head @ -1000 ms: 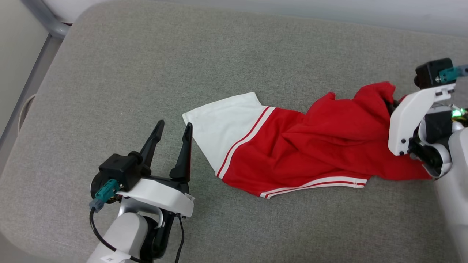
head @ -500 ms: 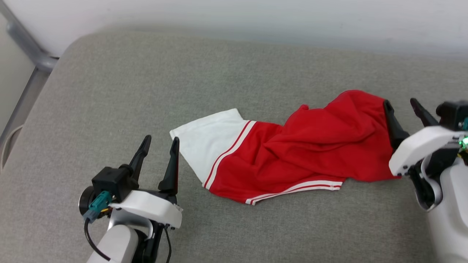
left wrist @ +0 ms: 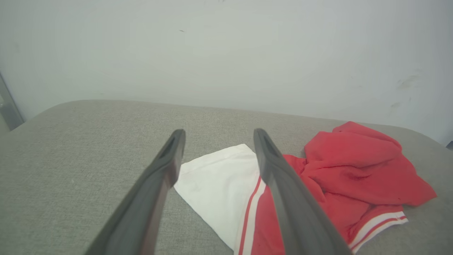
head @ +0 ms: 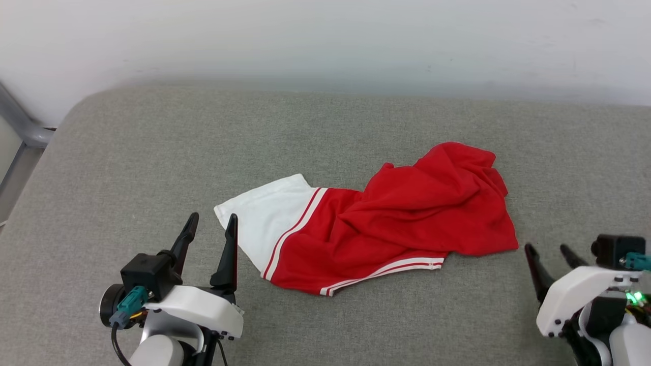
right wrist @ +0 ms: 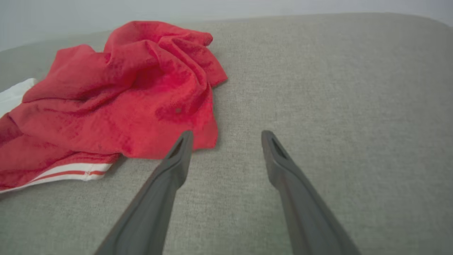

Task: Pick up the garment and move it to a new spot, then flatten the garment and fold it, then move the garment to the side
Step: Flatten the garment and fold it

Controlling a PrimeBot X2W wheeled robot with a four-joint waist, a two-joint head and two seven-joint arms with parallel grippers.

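- Garment (head: 386,223): crumpled, centre frame, on grey cushion (head: 152,152).
- Left gripper (head: 213,217): lower left, fingers apart, empty.
- Right gripper (head: 546,248): lower right, fingers apart, empty.

the garment (head: 396,229) is soft matt cloth; the cushion (head: 152,152) is rough woven fabric.

Grey fabric cushion (head: 152,152) against pale wall (head: 325,40).
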